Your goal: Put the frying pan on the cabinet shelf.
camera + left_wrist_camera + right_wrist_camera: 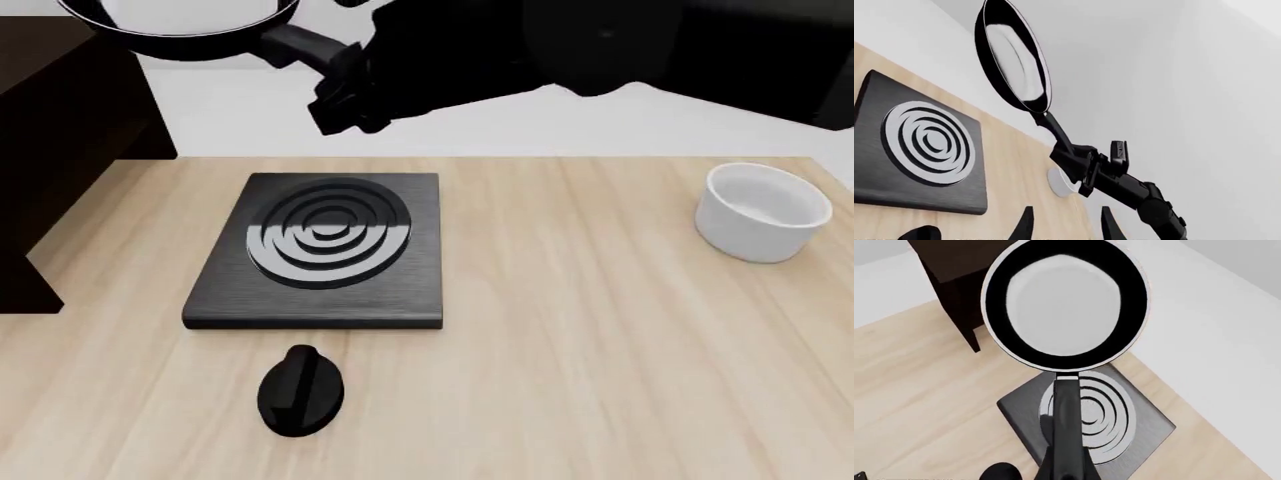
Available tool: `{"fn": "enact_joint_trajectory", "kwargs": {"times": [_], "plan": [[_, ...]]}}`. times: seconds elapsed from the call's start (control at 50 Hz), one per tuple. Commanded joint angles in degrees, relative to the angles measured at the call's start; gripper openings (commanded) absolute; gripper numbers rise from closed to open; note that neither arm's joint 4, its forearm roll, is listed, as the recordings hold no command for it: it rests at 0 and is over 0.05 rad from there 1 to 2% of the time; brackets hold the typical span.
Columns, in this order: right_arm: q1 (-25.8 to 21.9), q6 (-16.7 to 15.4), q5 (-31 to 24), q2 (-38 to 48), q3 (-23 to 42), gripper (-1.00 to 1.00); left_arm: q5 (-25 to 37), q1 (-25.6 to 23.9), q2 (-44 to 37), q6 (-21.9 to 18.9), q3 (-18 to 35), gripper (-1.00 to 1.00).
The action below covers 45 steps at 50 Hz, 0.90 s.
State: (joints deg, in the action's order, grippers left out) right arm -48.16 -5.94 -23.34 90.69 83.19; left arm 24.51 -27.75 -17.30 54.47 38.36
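At far left stands the dark cabinet [60,150], its shelf not yet reached. The frying pan [180,25] hangs high beside it, above the stove plate [320,250], because the right gripper [1084,167] clamps its handle; the left gripper [1064,225] sits released, idle.

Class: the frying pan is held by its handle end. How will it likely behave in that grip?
The frying pan looks rigid, so it probably won't flex. Held by the right tool far from its bowl, it may droop or twist. Its glossy handle could slip.
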Motion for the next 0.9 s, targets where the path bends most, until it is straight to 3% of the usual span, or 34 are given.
{"fn": "enact_joint_trajectory", "kwargs": {"times": [0.02, 0.24, 0.3, 0.36, 0.52, 0.9], "plan": [[-2.75, 1.75, 1.57, 0.44, 1.44, -1.0, 0.11, -0.71, 0.77, 0.83, -0.29, 1.0], [-5.54, 1.47, 1.87, 0.84, 2.06, -1.0, 0.33, 0.0, 0.6, 0.46, 0.89, 1.0], [-5.62, 1.43, 1.87, 0.43, 2.29, -1.0, 1.32, 1.35, -0.22, -2.83, 2.8, 1.0], [-5.99, 1.0, 2.09, -0.05, 1.89, -1.0, 0.59, 1.7, 0.15, -0.61, 1.34, 1.0], [-7.09, 1.02, 2.98, -1.67, 0.41, -1.0, 1.2, 1.68, -0.37, -2.58, 2.53, 1.0], [-8.9, 1.26, 3.76, -4.6, -2.87, -1.0, 0.81, 2.17, -0.43, -2.23, 1.46, 1.0]]}}
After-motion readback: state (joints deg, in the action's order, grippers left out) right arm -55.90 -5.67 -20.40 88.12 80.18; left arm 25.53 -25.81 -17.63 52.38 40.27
